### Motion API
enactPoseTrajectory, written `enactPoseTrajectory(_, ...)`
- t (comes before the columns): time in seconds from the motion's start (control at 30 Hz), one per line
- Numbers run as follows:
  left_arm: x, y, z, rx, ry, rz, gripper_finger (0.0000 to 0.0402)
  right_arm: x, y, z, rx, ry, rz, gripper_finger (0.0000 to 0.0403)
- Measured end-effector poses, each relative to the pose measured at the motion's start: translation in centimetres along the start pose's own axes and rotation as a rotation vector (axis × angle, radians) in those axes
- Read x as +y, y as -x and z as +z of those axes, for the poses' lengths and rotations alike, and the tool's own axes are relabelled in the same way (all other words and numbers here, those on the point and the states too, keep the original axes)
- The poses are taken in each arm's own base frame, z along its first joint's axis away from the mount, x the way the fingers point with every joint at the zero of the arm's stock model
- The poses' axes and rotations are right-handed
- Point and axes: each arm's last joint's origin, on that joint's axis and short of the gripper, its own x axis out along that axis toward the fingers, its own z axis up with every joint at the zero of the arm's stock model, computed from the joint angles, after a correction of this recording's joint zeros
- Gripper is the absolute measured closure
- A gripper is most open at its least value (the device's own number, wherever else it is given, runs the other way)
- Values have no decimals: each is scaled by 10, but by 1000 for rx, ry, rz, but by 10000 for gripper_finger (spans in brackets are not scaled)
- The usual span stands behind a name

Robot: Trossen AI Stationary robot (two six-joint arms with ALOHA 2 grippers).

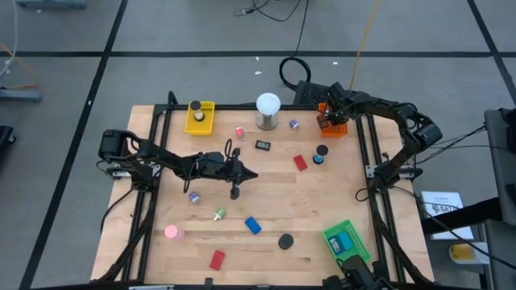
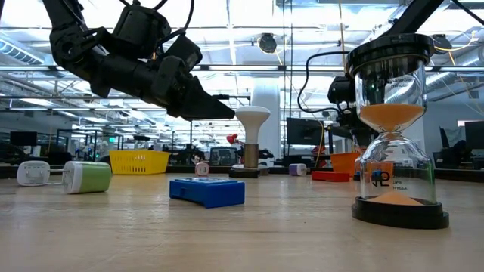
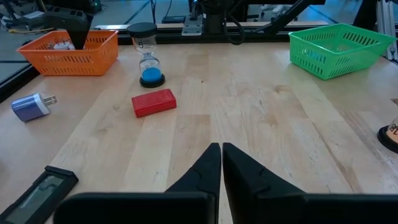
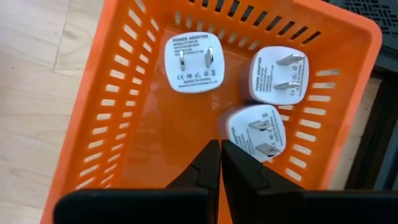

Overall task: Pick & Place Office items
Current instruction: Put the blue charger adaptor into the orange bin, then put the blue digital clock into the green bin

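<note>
Behind wooden table (image 1: 266, 193), workshop.

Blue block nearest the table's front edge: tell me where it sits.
In the high view the blue block lies on the table's near half, about mid-width, with the green clip-like bit to its left and the black round piece to its right.

Bright, even overhead light; soft shadows.

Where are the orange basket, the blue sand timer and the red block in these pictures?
orange basket (image 4: 146, 155): right wrist view, on its bare floor.
blue sand timer (image 3: 149, 60): left wrist view, on its glass middle.
red block (image 3: 153, 102): left wrist view, on its top face.
</note>
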Motion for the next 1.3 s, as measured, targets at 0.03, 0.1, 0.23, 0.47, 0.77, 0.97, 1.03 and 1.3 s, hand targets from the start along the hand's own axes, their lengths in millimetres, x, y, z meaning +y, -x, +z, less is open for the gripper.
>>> enactPoseTrajectory(0.03, 0, 0, 0, 0, 0, 0, 378, 0, 0, 0, -1, 0, 1, 395)
enactPoseTrajectory(0.1, 0, 0, 0, 0, 0, 0, 384, 0, 0, 0, -5, 0, 3, 395)
enactPoseTrajectory(0.23, 0, 0, 0, 0, 0, 1, 398, 1, 0, 2, -24, 0, 10, 395)
enactPoseTrajectory(0.47, 0, 0, 0, -1, 0, 1, 378, 2, 0, 3, -36, -1, 10, 395)
enactPoseTrajectory(0.77, 0, 0, 0, 4, 0, 0, 396, 0, 0, 4, -55, 2, -42, 396)
enactPoseTrajectory(0.97, 0, 0, 0, 5, 1, 0, 380, 0, 15, 4, -96, 36, -29, 396)
enactPoseTrajectory(1.03, 0, 0, 0, 5, 9, 1, 371, 1, 25, 2, -122, 45, -18, 396)
enactPoseTrajectory(1.3, 4, -5, 12, -40, 107, 10, 364, 21, 68, -16, -307, 220, 63, 397)
